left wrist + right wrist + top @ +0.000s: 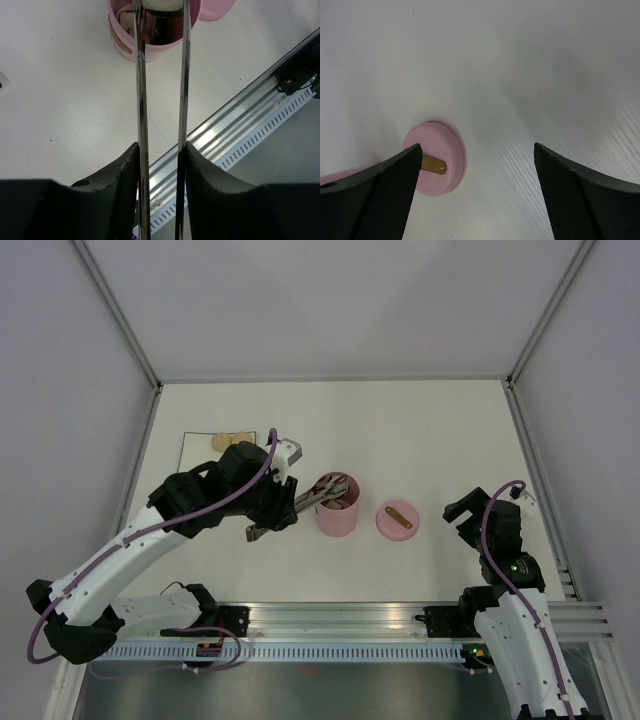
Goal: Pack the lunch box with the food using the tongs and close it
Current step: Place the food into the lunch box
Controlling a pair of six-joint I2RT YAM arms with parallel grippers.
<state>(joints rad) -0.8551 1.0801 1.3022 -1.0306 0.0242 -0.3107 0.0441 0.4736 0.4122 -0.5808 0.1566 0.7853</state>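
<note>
The pink lunch box (pixel 338 512) stands open at mid-table, seen at the top of the left wrist view as a pink cup (pixel 122 42). My left gripper (pixel 280 510) (pixel 160 147) is shut on the silver tongs (pixel 312 496) (pixel 142 90), one black finger pressed on each arm. The tong tips reach over the box mouth with a pale, dark-edged piece of food (pixel 162 6) between them. Two beige balls of food (pixel 230 440) lie at the back left. The pink lid (pixel 397 520) (pixel 440 150) with its brown strap lies flat right of the box. My right gripper (pixel 462 512) (pixel 476 147) is open, just right of the lid.
The beige balls rest on a white sheet (pixel 195 455) with a dark outline at the back left. A metal rail (pixel 340 625) (pixel 235 125) runs along the near table edge. Grey walls and frame posts (pixel 120 315) close in the table.
</note>
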